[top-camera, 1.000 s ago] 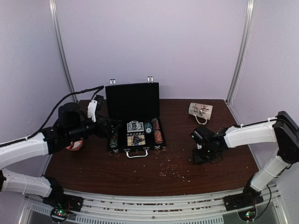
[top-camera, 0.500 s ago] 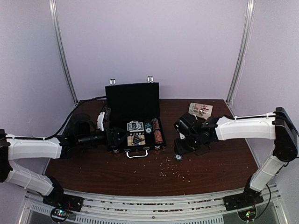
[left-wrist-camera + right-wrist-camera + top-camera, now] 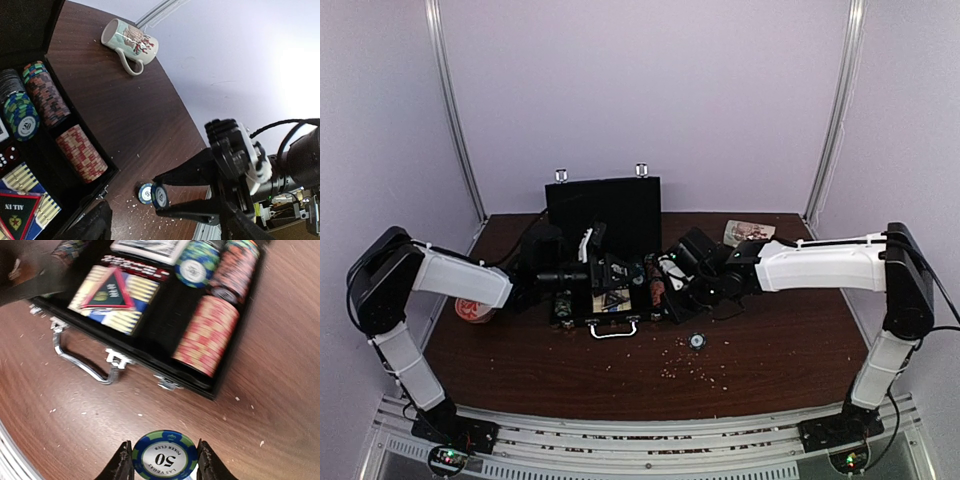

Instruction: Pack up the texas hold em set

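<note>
Both arms have closed in on the black hard briefcase with silver corners point(image 3: 605, 205) since a second ago. The left arm has swung off the orange-red patterned round dish point(image 3: 472, 310), which now shows at the tabletop's point(image 3: 770, 350) left edge, and the right arm has come across from the open wood.

The left gripper point(image 3: 603, 270) hangs over the open case's left half and hides the compartments under it. From above it is a dark lump, in the right wrist view a blur, but its own camera shows its fingertips wide apart, so its jaws stand open.

The right gripper point(image 3: 163, 462) is clenched on a blue-and-green striped poker chip marked 50 point(image 3: 162, 455), held edge-on just off the case's front right corner. A second chip face shows just beside it in the left wrist view; whether that is the loose chip on the tabletop point(image 3: 697, 340) is unclear.

The left arm reaches level from the left. The right forearm stretches in low from the right, wrist angled at the case.

Inside the case lie a red-and-cream chip stack point(image 3: 207, 335) and a boxed deck with a triangle point(image 3: 112, 295). A white printed mug point(image 3: 131, 42) lies on its side, well apart.
</note>
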You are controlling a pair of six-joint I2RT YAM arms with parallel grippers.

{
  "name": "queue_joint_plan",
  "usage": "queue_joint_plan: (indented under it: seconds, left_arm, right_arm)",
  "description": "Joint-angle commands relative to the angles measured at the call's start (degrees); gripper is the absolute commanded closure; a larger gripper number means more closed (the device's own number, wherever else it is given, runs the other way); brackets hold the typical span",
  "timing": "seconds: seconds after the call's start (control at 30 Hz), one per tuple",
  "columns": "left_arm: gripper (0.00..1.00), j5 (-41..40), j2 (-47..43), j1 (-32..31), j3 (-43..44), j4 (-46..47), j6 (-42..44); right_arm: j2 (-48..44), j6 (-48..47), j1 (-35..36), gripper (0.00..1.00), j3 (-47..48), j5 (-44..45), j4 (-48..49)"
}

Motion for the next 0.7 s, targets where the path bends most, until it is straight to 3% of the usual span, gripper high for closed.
queue_joint_plan:
  seconds: [0.0,0.5,0.67]
  left_arm:
    - [0.27,5.31,4.07,-0.18,3.02,1.73,-2.39]
    - [0.42,10.37,9.03,-5.52,11.11,-9.13,1.89]
    - [0.6,10.14,8.41,-5.8,11.02,-8.75,1.47]
  right_arm:
    - [-2.42,-7.87,1.64,0.76,1.58,-1.69,4.45]
    - [-6.37,-13.91,2.88,0.77,0.07,0.81,7.62]
    - [-6.64,-14.0,2.88,0.78,-0.22,1.1,7.83]
